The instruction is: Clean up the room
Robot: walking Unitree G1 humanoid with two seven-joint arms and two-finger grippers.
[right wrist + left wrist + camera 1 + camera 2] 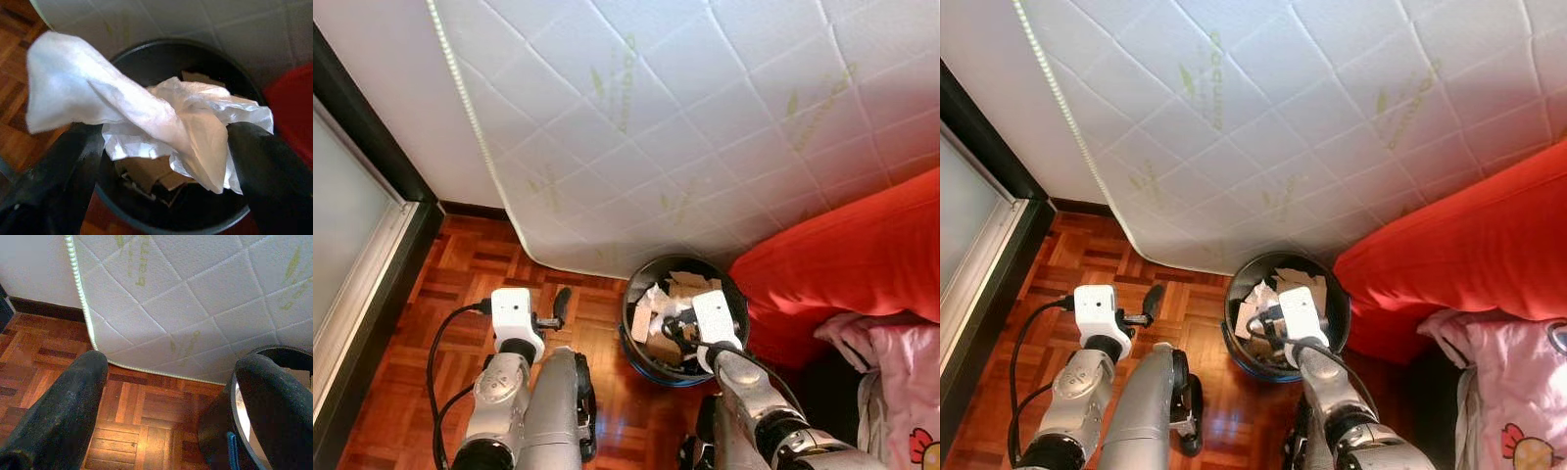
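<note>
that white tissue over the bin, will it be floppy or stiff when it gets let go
Probably floppy: the tissue droops in crumpled folds between the right gripper fingers. It looks thin and light, so it may drift rather than drop straight. The bin below already holds paper scraps, so it could settle on top.

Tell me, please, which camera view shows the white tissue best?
The right wrist view: the white tissue hangs close between the right gripper fingers above the black bin. The eye views catch a small pale scrap; the left wrist view shows bin and floor.
</note>
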